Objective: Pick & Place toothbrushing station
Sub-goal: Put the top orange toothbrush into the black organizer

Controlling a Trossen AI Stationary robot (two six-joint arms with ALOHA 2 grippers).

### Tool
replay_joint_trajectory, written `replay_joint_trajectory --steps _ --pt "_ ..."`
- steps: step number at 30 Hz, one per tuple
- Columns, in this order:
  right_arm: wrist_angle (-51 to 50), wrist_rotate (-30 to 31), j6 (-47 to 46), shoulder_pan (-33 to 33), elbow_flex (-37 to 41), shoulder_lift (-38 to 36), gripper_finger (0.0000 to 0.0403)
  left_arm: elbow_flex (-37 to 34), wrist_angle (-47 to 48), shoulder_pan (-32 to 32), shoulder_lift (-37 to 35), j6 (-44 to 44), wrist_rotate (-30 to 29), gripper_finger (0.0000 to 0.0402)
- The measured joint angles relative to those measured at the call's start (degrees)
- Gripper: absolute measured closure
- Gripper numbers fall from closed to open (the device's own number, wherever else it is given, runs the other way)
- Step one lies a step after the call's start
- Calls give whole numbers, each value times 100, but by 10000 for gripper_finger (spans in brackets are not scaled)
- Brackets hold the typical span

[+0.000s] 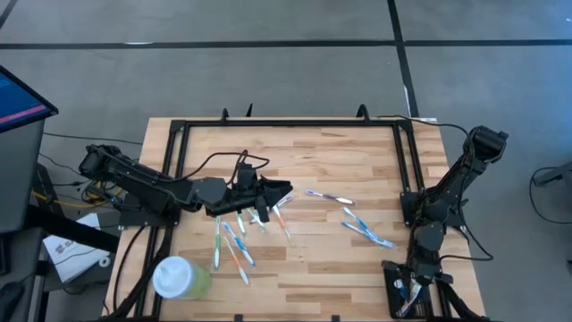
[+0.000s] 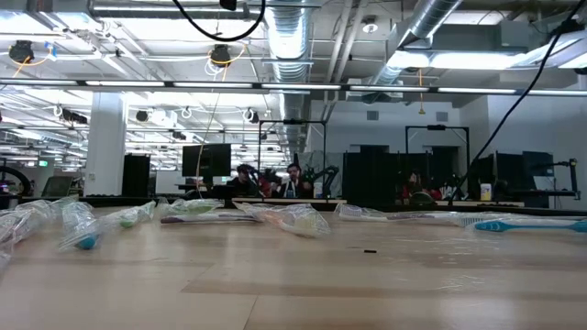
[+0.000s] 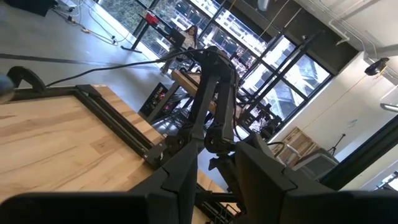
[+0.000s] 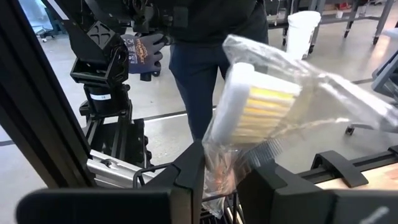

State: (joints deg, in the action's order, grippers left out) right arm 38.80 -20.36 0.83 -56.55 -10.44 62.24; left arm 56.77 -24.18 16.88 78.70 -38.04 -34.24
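Note:
The toothbrushing station (image 1: 397,302), a small black holder, stands at the table's near right corner. My right gripper (image 1: 416,283) (image 4: 222,180) is over it, shut on a toothbrush (image 4: 255,106) with a white head and yellow bristles, sealed in a clear wrapper. The brush's lower end is hidden. My left gripper (image 1: 288,190) (image 3: 217,168) hangs level above the middle of the table, over loose wrapped toothbrushes (image 1: 232,243). Its fingers stand a little apart with nothing between them. My right gripper pinches the wrapped toothbrush between its two fingers at the crumpled wrapper below the head (image 4: 222,163). The head rises beyond the fingertips, tilted a little. The fingers hide the handle and where its lower end sits.
More wrapped toothbrushes lie right of centre (image 1: 366,231) and farther back (image 1: 329,197). A pale green cup with a white lid (image 1: 181,277) stands at the near left. A black frame (image 1: 402,152) runs round the table. A person with a gloved hand (image 4: 144,53) stands beyond the near edge.

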Motion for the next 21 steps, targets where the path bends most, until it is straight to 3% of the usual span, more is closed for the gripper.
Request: replay_joint_trajectory --steps 21 --pt "-275 -218 -233 122 -2 -4 336 0 233 -44 0 -125 0 297"
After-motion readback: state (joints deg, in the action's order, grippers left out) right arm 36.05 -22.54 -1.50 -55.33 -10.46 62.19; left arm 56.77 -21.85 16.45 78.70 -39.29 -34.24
